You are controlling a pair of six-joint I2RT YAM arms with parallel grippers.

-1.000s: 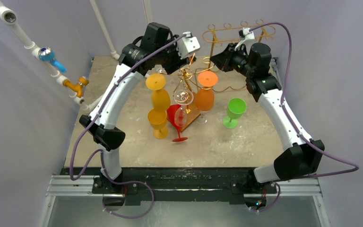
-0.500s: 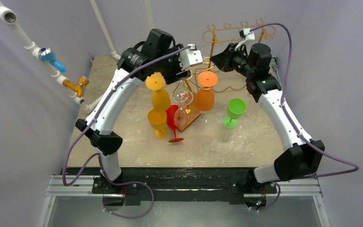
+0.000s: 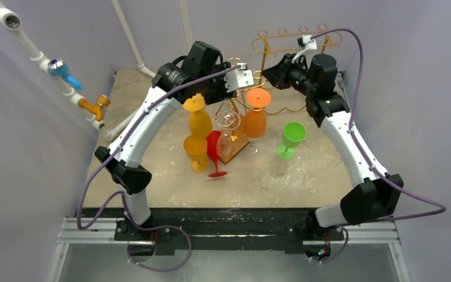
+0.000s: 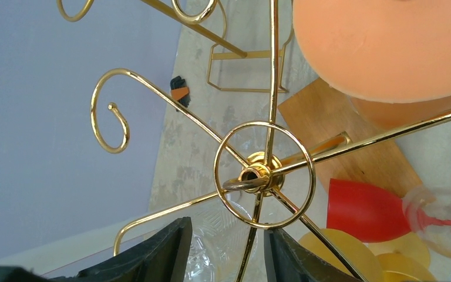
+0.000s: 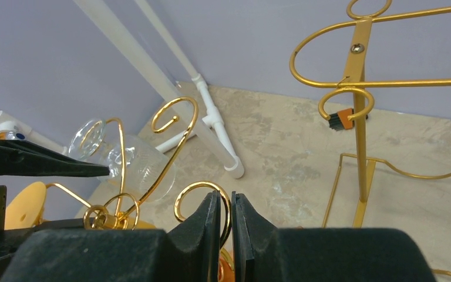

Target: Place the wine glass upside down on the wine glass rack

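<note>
The left gripper [image 4: 228,238] was half open and closing near the clear wine glass [image 5: 132,161], which was tilted at the left of the right wrist view against a curled arm of the gold rack [image 4: 258,176]. The right gripper [image 5: 231,202] pinched another curl, apparently steadying the rack. This looked like the hanging step. The glass already hung by its foot from the arm.

I'm looking down at a mottled beige tabletop [image 3: 305,176]. On it stand the brown wooden base board [image 4: 352,150] of a gold wire glass rack [image 4: 258,176], a yellow plastic goblet [image 3: 196,151] touching a red plastic goblet [image 3: 216,150], a green plastic goblet [image 3: 292,138] apart on the right, and a second gold wire stand [image 5: 361,147] at the back.
</note>
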